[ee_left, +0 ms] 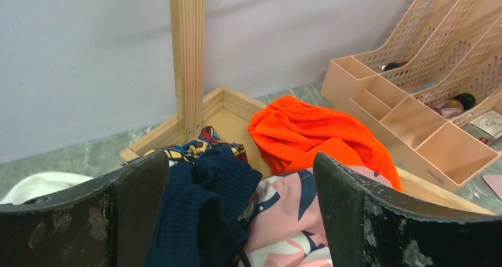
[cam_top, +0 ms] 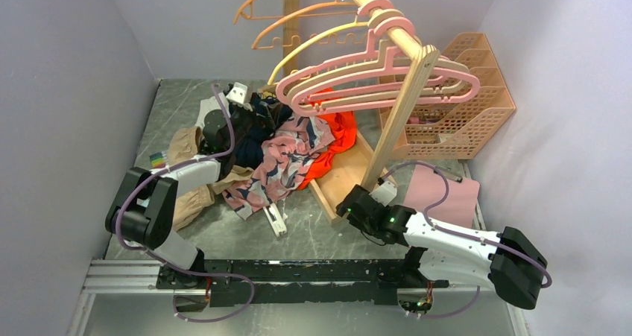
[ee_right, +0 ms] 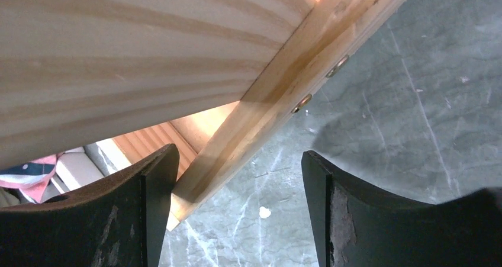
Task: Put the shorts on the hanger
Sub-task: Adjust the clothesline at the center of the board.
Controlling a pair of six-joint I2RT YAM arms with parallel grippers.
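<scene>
Crowding the shorts (cam_top: 287, 161) on the marbled table (cam_top: 313, 232), a ribbed navy garment (ee_left: 201, 202) and a crumpled orange garment (ee_left: 308, 131) press against them, left of the wooden rack (cam_top: 401, 112). The pink plastic hanger (cam_top: 339, 79) hangs on its rail. The left gripper (ee_left: 241, 160) hovers over the heap, fingers released. The right gripper (ee_right: 240, 154) sits low beside the rack's base, fingers spread and empty.

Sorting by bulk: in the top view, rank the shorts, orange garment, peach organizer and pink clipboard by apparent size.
Largest: peach organizer
Next: shorts
Last: orange garment and pink clipboard look alike; the garment is partly hidden, so I won't rank them.
</scene>
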